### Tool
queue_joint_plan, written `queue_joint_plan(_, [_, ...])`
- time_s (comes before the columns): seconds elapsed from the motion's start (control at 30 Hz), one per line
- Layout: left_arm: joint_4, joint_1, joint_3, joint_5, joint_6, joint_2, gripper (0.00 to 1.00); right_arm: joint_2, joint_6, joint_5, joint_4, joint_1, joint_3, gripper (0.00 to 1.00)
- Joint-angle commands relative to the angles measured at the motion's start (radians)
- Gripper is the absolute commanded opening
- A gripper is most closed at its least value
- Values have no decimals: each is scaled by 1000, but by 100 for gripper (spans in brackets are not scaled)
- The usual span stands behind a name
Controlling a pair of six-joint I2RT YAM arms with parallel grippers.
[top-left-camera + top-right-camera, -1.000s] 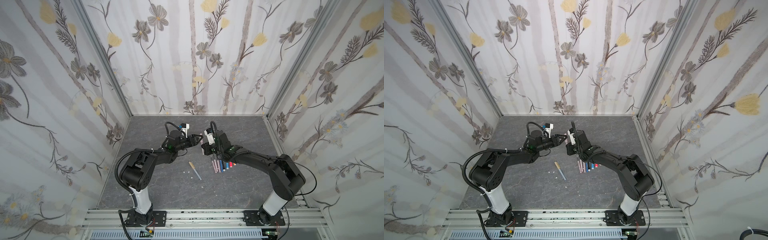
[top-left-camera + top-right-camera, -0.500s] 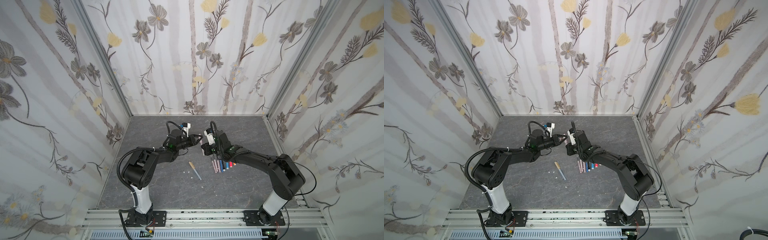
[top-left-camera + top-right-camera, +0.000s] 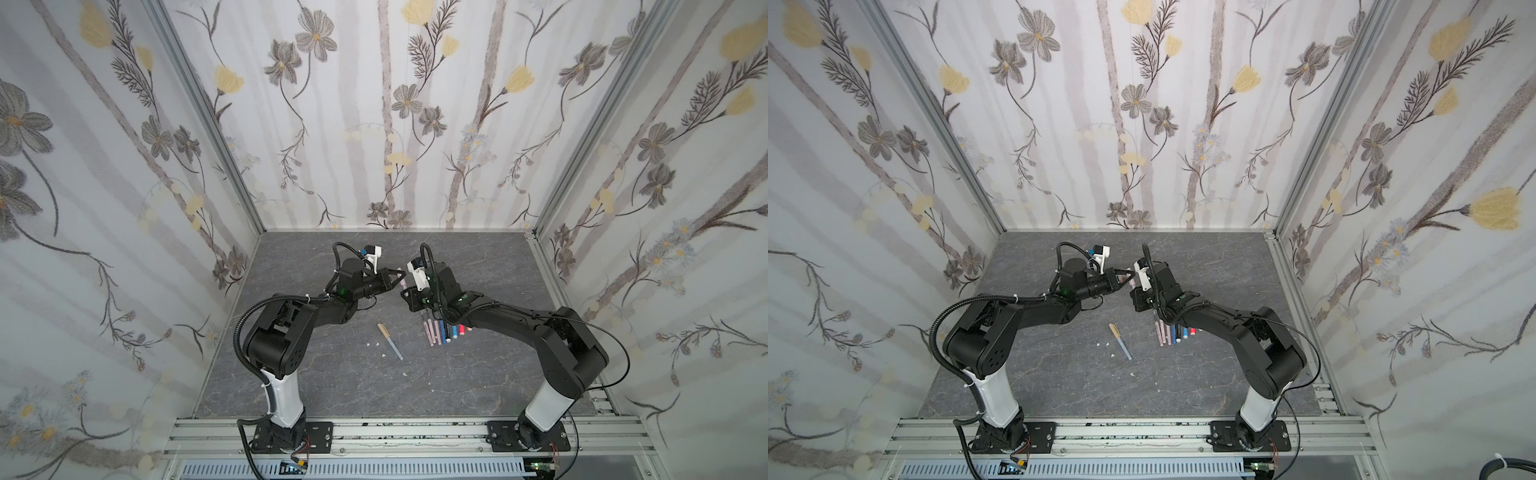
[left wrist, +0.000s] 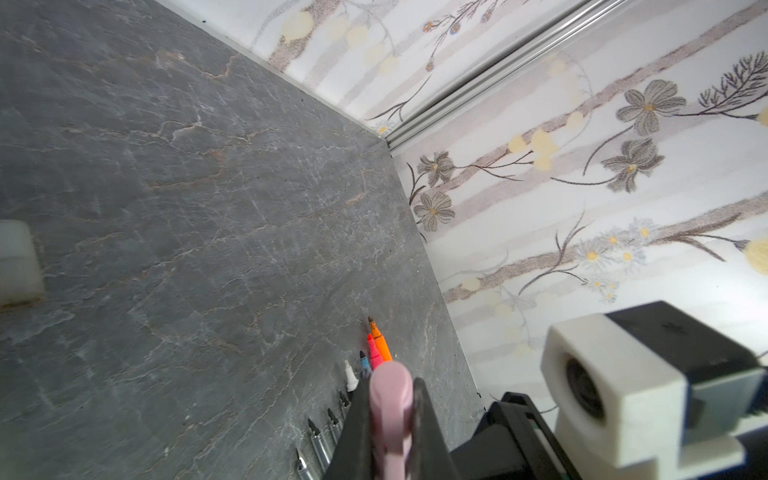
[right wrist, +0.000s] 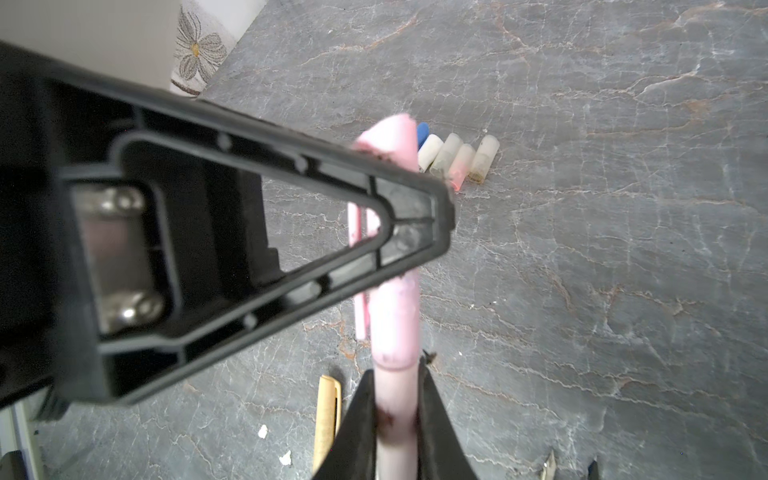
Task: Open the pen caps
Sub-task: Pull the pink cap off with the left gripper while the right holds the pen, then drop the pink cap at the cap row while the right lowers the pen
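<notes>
Pink cap, mid-frame, has just been clamped by left gripper; pink pen is gripped by right gripper; pulling apart is enabled.

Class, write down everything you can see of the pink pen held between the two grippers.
The pink pen is pale, smooth plastic with dark smudges, held above the table. Its cap, wider, with a clip, is on. The right gripper clamps the barrel; the left gripper clamps the cap.
</notes>
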Motion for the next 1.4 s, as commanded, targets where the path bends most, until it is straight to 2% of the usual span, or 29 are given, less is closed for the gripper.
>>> queue_joint_plan(0.0, [63,1,4,27,-36,-10,0,4,8,-12,58,-1,-2,19])
queue_joint_plan(0.03, [63,2,3,27,-36,-12,0,5,9,-11,62,-1,-1,17])
queue_joint_plan(0.17, [48,1,-8,18,-20,-23,0,-3,12,-8,73,2,-4,0])
queue_joint_plan(0.37, [-83,26,30,-28,73,-28,0,-33,2,19,45,20,-35,0])
queue_joint_plan(0.5, [-193,70,128,-54,156,2,0,-57,1,50,21,65,-80,0])
queue_joint_plan(0.77, [-324,171,302,-78,232,49,0,-118,57,116,11,141,-179,0])
queue_joint_plan(0.9, [-387,221,289,-94,261,4,0,-151,84,167,-16,141,-199,0])
queue_joint_plan(1.03, [-524,259,272,-147,350,-39,0,-132,90,222,-94,141,-180,0])
queue_joint_plan(1.17, [-648,304,255,-197,404,-52,0,-49,105,256,-179,142,-136,0])
queue_joint_plan(1.37, [-714,361,256,-226,393,8,0,36,142,295,-251,142,-90,0])
